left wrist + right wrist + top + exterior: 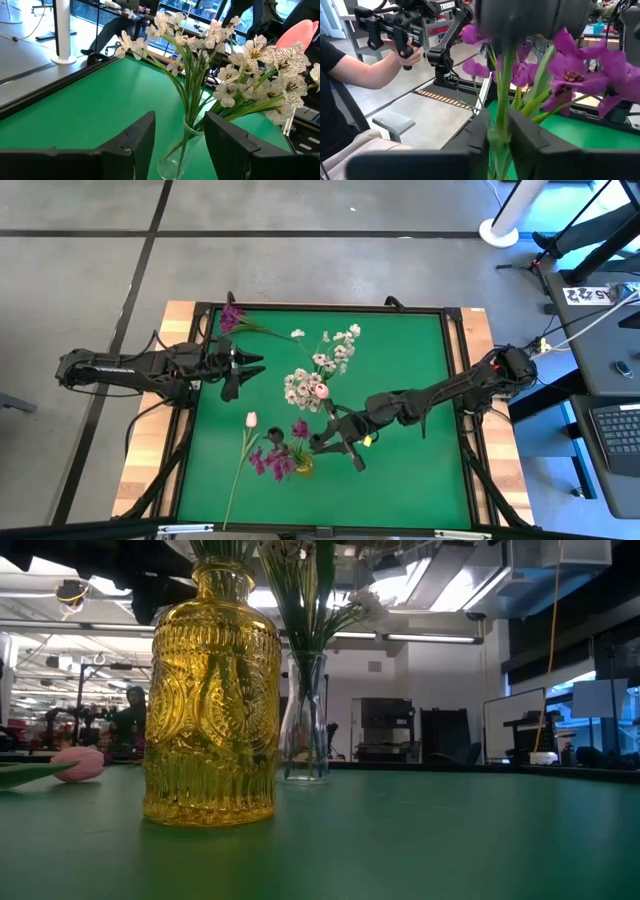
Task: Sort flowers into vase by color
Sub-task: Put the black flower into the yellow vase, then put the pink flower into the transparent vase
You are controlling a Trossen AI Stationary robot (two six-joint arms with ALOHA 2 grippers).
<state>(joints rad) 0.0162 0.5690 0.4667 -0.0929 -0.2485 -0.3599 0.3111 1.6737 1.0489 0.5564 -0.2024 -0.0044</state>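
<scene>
Yellow vase point(210, 700) neck in view; flower heads cut off.

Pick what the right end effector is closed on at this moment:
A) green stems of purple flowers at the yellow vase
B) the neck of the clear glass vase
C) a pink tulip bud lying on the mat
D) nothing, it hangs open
A: the right wrist view shows the right end effector clamped on the green stems of the purple flowers, and the high view puts it beside the yellow vase.

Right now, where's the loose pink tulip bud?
In the high view the pink tulip bud lies flat on the green mat, front-left, its stalk trailing toward the front edge, just left of the yellow vase holding purple flowers.
</scene>
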